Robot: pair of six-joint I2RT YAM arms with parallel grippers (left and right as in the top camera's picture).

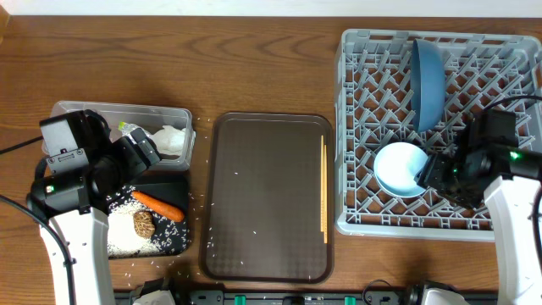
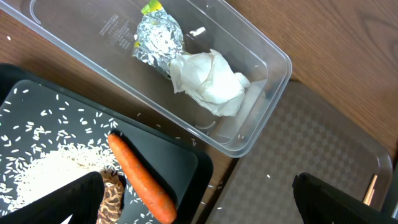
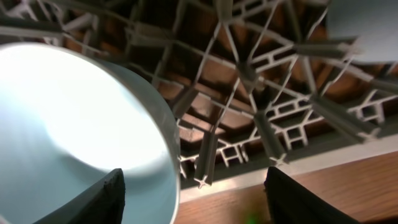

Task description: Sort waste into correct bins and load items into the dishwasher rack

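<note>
Crinkled foil wrapper (image 2: 158, 38) in clear plastic tub (image 2: 273, 59)

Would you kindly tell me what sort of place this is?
Probably a dish-clearing test bench: wooden table, grey plastic dishwasher rack holding a blue plate, clear rectangular plastic tub holding a crumpled white napkin.

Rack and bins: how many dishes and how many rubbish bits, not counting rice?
Dishes in the rack: 2, the blue plate and the white bowl.
Rubbish bits: 4, the wrapper, napkin, carrot and brown lump.
Total: 6.
</note>
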